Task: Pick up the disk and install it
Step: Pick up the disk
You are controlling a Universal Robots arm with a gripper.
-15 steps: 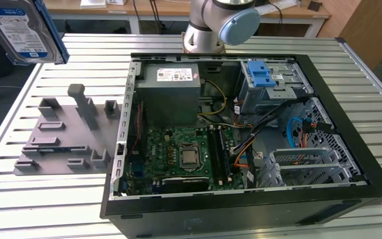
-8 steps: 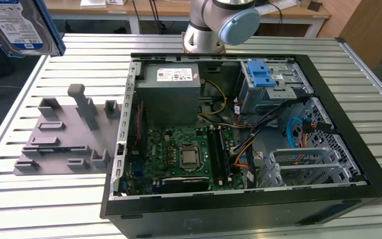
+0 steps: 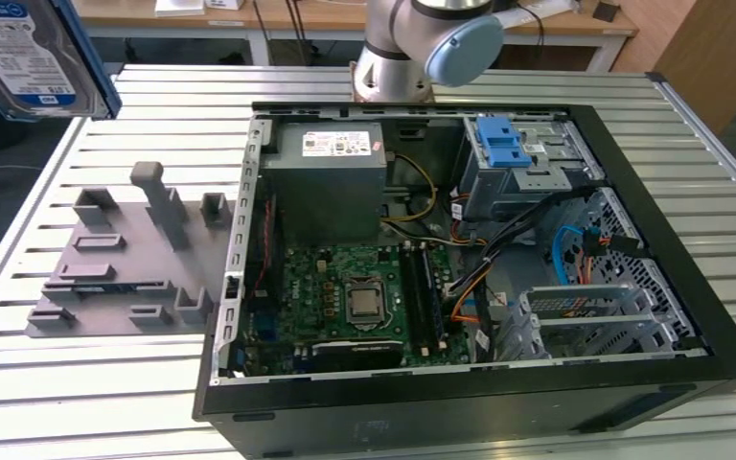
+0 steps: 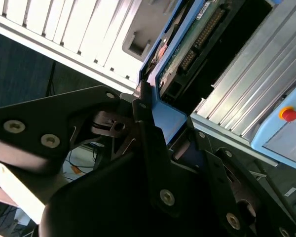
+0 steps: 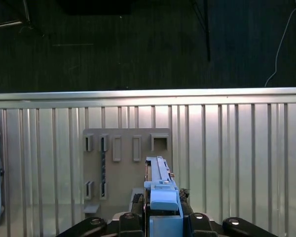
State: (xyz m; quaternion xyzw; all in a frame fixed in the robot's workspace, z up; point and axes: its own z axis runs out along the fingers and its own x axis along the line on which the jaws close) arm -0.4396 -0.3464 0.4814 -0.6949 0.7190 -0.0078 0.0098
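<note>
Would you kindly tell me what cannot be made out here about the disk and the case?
Disk, exterior view: cut off by the top and left edges.
Disk, second wrist view: its near end is hidden behind the tool clamped on it.
Disk, first wrist view: seen edge-on, so its faces are hidden.
Drive cage, exterior view: its inside is hidden by its own metal walls.

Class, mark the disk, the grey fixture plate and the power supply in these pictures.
the disk (image 3: 23, 50), exterior view, its label
grey fixture plate (image 3: 127, 261), exterior view, flat base
power supply (image 3: 330, 196), exterior view, grey face
</note>
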